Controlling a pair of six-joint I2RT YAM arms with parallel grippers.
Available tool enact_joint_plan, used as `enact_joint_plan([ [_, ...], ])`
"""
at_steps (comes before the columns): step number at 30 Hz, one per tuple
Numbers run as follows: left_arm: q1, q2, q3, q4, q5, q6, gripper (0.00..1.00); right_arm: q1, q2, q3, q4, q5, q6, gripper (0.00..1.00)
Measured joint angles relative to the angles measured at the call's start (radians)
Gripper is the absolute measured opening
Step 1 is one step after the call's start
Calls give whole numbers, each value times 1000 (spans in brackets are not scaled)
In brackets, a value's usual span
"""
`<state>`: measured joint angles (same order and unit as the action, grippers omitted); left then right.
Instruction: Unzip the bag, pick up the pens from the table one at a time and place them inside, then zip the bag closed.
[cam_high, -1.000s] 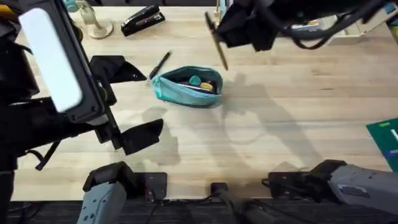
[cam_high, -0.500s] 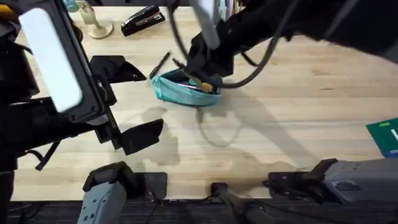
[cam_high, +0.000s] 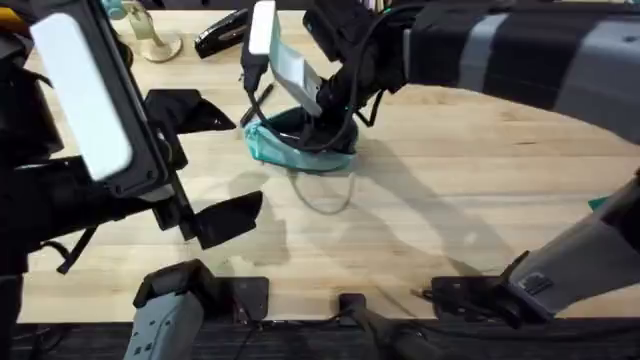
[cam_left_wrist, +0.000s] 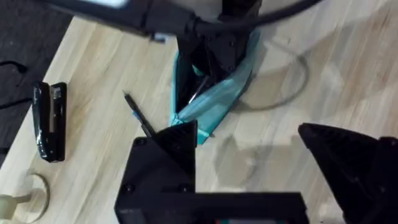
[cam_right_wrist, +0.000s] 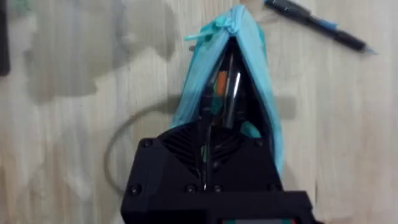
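Note:
The teal bag (cam_high: 285, 152) lies unzipped at the middle of the table (cam_high: 450, 190), its mouth gaping. My right gripper (cam_high: 322, 120) reaches across and dips into that mouth. In the right wrist view the right gripper (cam_right_wrist: 205, 127) is shut on the slim yellow-orange pen (cam_right_wrist: 219, 84), whose end lies inside the bag (cam_right_wrist: 196, 93). The black pen (cam_high: 262, 100) lies on the wood just behind the bag, seen also as the black pen (cam_right_wrist: 317, 25) and the black pen (cam_left_wrist: 138, 115). My left gripper (cam_high: 215, 165) hangs open to the left of the bag (cam_left_wrist: 214, 102), holding nothing.
A black stapler (cam_high: 225, 30) lies at the back left, with a pale stand (cam_high: 150, 40) beside it. The stapler (cam_left_wrist: 50, 121) lies well away from the bag. Bare wood stretches in front of the bag and to its right.
The right arm has swung down and to the left, carrying the pen from above the table into the bag's open mouth. The left arm has stayed still.

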<state>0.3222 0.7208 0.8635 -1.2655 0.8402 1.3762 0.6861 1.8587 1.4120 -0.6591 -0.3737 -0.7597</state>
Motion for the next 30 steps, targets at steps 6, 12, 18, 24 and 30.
enact_joint_plan([
  [6,0,0,0,0,0,0,993,2,18,0,-1,4,-3,195],
  [12,0,0,0,0,0,0,993,0,7,0,-23,19,-7,996],
  [18,0,0,0,20,0,1,993,0,-150,0,-54,21,-6,997],
  [24,0,0,0,152,30,-58,991,0,-356,0,-78,21,131,997],
  [30,0,38,1,400,-11,-365,991,0,-460,0,-84,19,189,997],
])
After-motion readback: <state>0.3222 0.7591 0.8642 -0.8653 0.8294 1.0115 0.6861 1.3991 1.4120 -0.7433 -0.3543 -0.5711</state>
